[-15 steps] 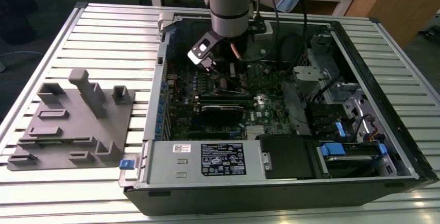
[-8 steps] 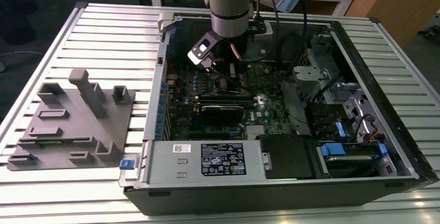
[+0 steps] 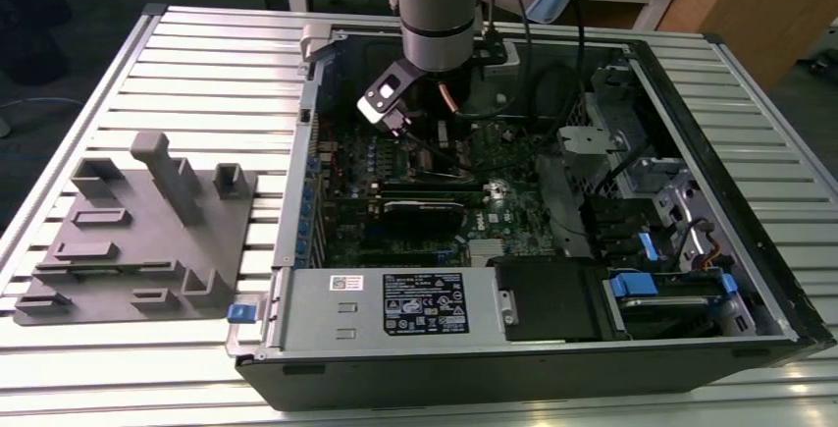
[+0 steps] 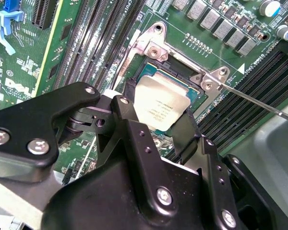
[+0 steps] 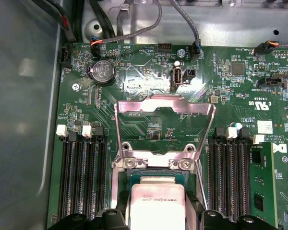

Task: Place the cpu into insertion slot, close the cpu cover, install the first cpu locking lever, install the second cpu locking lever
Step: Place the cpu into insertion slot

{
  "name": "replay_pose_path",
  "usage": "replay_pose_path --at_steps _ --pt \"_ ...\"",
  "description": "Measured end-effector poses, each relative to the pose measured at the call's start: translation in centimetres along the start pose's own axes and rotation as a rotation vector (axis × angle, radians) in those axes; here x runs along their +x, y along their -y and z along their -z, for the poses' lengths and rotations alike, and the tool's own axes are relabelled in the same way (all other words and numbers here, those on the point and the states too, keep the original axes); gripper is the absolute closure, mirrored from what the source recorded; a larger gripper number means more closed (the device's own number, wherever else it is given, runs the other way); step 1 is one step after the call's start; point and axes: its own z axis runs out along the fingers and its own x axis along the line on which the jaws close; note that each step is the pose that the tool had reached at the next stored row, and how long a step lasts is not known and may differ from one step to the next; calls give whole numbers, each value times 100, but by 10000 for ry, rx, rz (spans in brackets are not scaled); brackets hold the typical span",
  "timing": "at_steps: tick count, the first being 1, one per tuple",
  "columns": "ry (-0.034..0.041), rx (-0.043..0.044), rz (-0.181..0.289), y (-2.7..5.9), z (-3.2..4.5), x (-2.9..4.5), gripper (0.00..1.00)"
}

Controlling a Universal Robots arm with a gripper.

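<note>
Pincer: the pincer (image 4: 158, 114) is closed on the cpu (image 4: 159, 106); 2 black fingers (image 4: 128, 98) press against 2 opposite edges of the chip.
Arm: in the exterior view the arm (image 3: 439, 5) reaches down from the upper middle of the frame into the open computer case (image 3: 772, 240), which lies on the slatted bench (image 3: 196, 74).
Cpu position: just over the insertion slot (image 4: 175, 72) and slightly askew to it, not yet lying flat inside the rim as far as I can judge; whether its underside touches the socket cannot be told.
Cpu cover: the cpu cover (image 5: 165, 101) stands swung up and open on its hinge beside the slot; green motherboard (image 5: 134, 72) shows through its window.
Locking lever: 1 thin wire locking lever (image 4: 259, 102) sticks out from the socket corner, unlatched.
Neighbours: banks of long black memory slots (image 5: 81, 177) flank the socket on both sides, near the fingers.
Handling: the chip should be light, thin and stiff; its smooth metal lid is probably slippery, so a square grip matters.
Fragility: the contacts beneath and the socket pins are likely delicate; a tilted or sliding drop could bend them.
Hold point: the bare side edges, as gripped now; never the underside.
</note>
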Motion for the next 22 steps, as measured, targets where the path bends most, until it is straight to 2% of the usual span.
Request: replay_pose_path --at_steps 9,22 --pt "-1 -1 0 -4 28 0 46" --pt "17 1 -132 -4 30 0 46"
